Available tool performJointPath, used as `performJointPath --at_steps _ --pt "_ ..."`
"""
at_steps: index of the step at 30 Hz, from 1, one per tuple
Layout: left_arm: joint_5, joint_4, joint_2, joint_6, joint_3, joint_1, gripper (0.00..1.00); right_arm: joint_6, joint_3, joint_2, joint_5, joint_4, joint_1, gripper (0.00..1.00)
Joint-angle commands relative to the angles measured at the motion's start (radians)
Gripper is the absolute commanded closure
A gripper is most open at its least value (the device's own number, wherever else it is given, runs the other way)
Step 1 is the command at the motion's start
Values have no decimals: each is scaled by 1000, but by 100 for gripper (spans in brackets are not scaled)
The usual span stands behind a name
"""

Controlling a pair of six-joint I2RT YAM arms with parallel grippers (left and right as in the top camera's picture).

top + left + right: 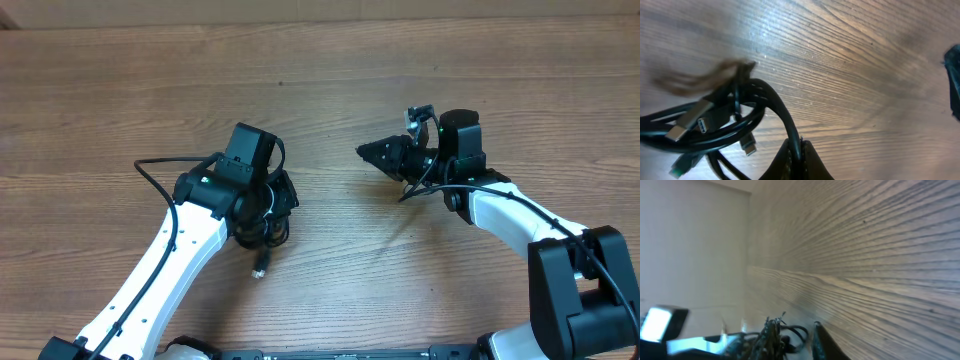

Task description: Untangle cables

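The cables [264,230] hang in a small black tangled bundle above the wooden table, under my left wrist. One plug end [261,268] sticks out toward the front. In the left wrist view the cables [715,130] form loops with several flat metal plugs. My left gripper [801,148] is shut on one thick black strand of them. My right gripper [366,152] hovers apart to the right and points left toward the bundle. In the right wrist view the right gripper [795,323] has a narrow gap between its fingers, with nothing in it.
The wooden table [330,70] stretches bare behind and between the arms. A thin black lead [412,190] hangs under the right wrist. A dark shape [954,80] shows at the right edge of the left wrist view.
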Motion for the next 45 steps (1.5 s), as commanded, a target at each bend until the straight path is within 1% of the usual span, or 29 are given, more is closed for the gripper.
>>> performJointPath --at_steps 1,4,8,12,15,16,20,24,28,31,34,36,42,45 --pt "-6 5 0 180 -3 0 96 -107 17 -22 3 -16 2 78" --pt "-6 6 0 275 -3 0 96 -235 17 -22 -64 -17 11 75" --pt "-5 8 0 360 -3 0 96 -406 17 -22 -149 -23 50 67" --pt "-6 9 0 464 -3 0 96 -583 17 -22 -138 -73 106 57" --pt "-7 9 0 540 -3 0 96 -656 17 -21 -87 -105 151 51" --pt "-7 9 0 552 -3 0 96 -671 17 -20 -51 -116 167 48" --pt "-10 9 0 558 -3 0 96 -766 17 -15 65 -164 230 44" --pt "-10 9 0 587 -3 0 96 -853 16 -13 77 -176 273 42" --pt "-10 9 0 668 -3 0 96 -871 16 -12 183 -176 299 41" --pt "-10 9 0 719 -3 0 96 -883 16 -3 248 -176 305 39" --pt "-10 9 0 778 -3 0 96 -919 16 22 249 -174 305 39" --pt "-10 9 0 808 -3 0 96 -919 16 40 249 -168 305 39" --pt "-10 15 0 911 -3 0 96 -919 16 58 245 -145 305 43" --pt "-5 32 0 933 -3 0 96 -919 16 60 245 -129 305 44"
